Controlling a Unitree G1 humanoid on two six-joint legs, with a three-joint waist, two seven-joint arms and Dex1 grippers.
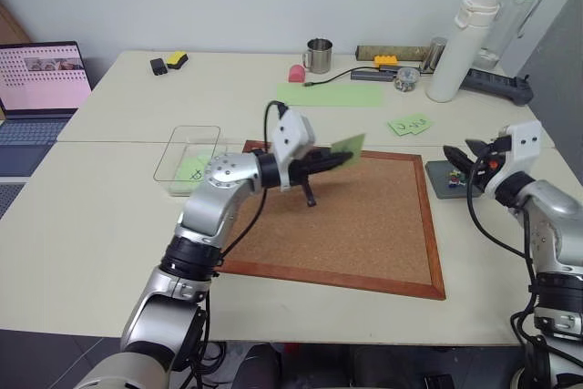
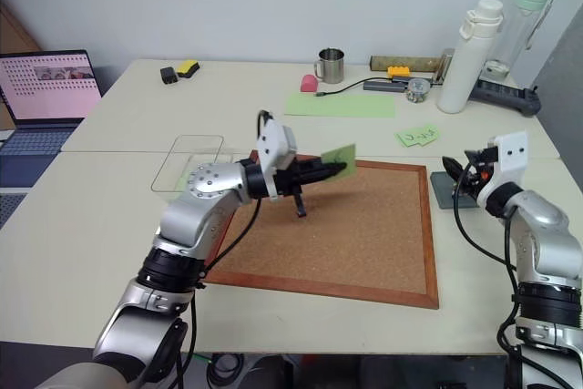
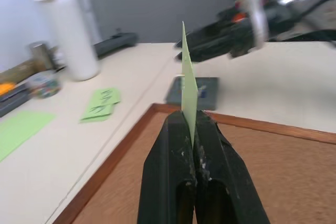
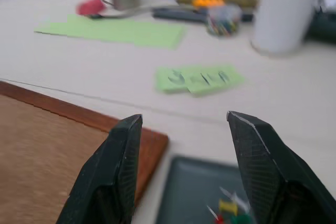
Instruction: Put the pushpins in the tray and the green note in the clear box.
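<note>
Closest to the lens, in the left wrist view, my left tool (image 3: 193, 145) is pressed tight on the green note (image 3: 188, 80), which stands edge-on and upright between the 2 fingers. From the head camera the same note (image 1: 345, 146) juts past the fingertips, held above the cork board (image 1: 364, 225) and clear of it.

What the next move turns on: the clear box (image 1: 187, 159) lies to my left of the note, on the tabletop (image 1: 109, 216) just off the board's left edge. The left arm is far nearer to it than the right, so I judge the note must swing back leftward. A green slip already seems to lie inside the box; I cannot read it.

My right tool (image 4: 184, 145) is part open and carries nothing. It hovers over the tray (image 4: 194, 192), where several pushpins (image 4: 231, 211) lie in red, yellow, white and green. The right wrist view shows those pins clearly; the head views show them as mere specks in the tray. Other green notes (image 1: 410, 123) sit beyond it.
</note>
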